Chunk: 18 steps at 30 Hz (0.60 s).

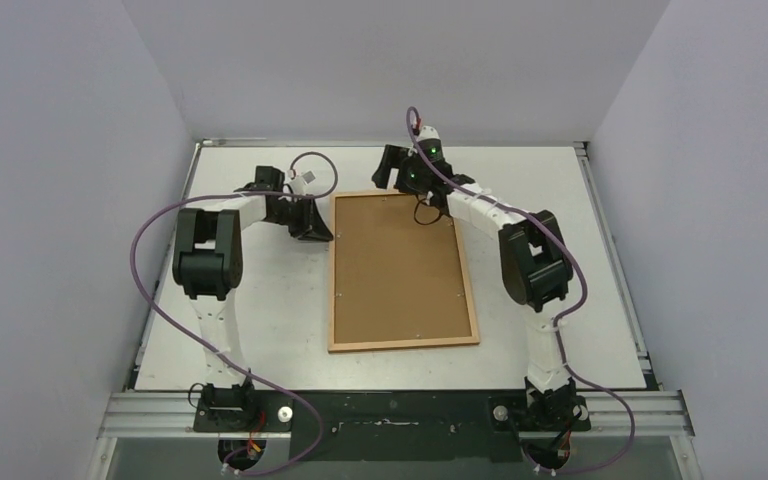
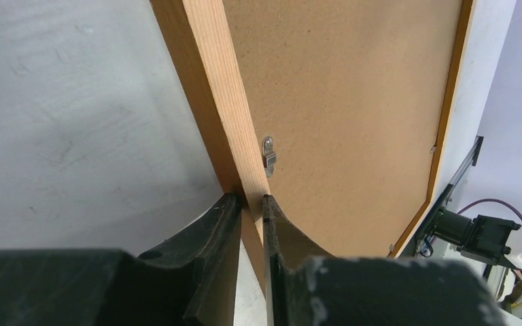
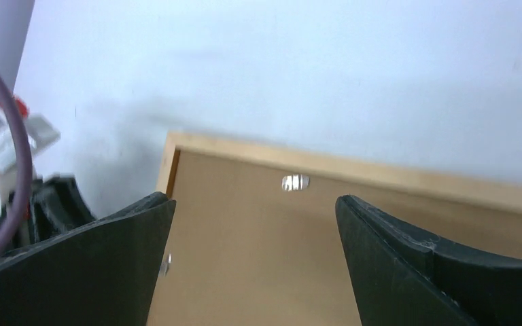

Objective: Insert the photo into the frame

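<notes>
White counter [image 1: 260, 330] carries the large rectangular light-brown wooden frame [image 1: 403, 345], brown fibreboard back [image 1: 400, 265] up. Its side rail sits pinched inside the left end effector [image 2: 250, 202]. Its far rail lies below the wide-open right end effector [image 3: 255, 200].

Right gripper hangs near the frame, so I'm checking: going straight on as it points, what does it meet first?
Probably the backing board, just inside the frame's far edge, though depth is unclear.

right hand [image 3: 255, 202]: spread wide | under it: frame [image 3: 394, 178] corner, brown backing [image 3: 258, 272] up | metal clip [image 3: 295, 182] by top rail
</notes>
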Motion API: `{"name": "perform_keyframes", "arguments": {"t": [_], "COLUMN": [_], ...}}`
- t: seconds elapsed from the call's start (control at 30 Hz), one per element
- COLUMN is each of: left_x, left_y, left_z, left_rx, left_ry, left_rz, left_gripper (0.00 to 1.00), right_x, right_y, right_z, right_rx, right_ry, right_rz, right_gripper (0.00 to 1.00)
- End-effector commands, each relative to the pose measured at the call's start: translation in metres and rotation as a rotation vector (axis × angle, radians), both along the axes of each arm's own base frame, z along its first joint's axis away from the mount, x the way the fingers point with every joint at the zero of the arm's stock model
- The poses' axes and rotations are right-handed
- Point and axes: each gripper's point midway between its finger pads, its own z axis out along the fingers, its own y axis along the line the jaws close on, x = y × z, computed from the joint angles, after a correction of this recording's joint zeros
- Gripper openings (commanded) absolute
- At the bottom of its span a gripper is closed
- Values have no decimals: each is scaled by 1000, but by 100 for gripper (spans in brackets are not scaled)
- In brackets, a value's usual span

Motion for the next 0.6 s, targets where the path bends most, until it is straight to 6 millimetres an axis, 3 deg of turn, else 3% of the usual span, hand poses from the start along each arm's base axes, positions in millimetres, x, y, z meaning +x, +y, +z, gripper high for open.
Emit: {"name": "perform_keyframes", "arguments": {"t": [0.0, 0.17, 0.37, 0.57], "left_x": [-29, -35, -44, -60], "left_y": [0, -1, -3, -5], "left_z": [-22, -22, -19, -21], "left_rx": [76, 78, 78, 72], "left_ry": [47, 58, 62, 86], "left_rz": [-48, -67, -86, -103], "left_gripper": [15, 14, 14, 14], "right_x": [59, 87, 88, 90], "right_y": [-11, -11, -15, -26], "right_z": [24, -5, -32, -45], "right_rx": [-76, -96, -110, -136], "right_ry": [-142, -109, -68, -46], "right_rz": [-50, -55, -49, -46], "right_gripper": [93, 93, 92, 91]}}
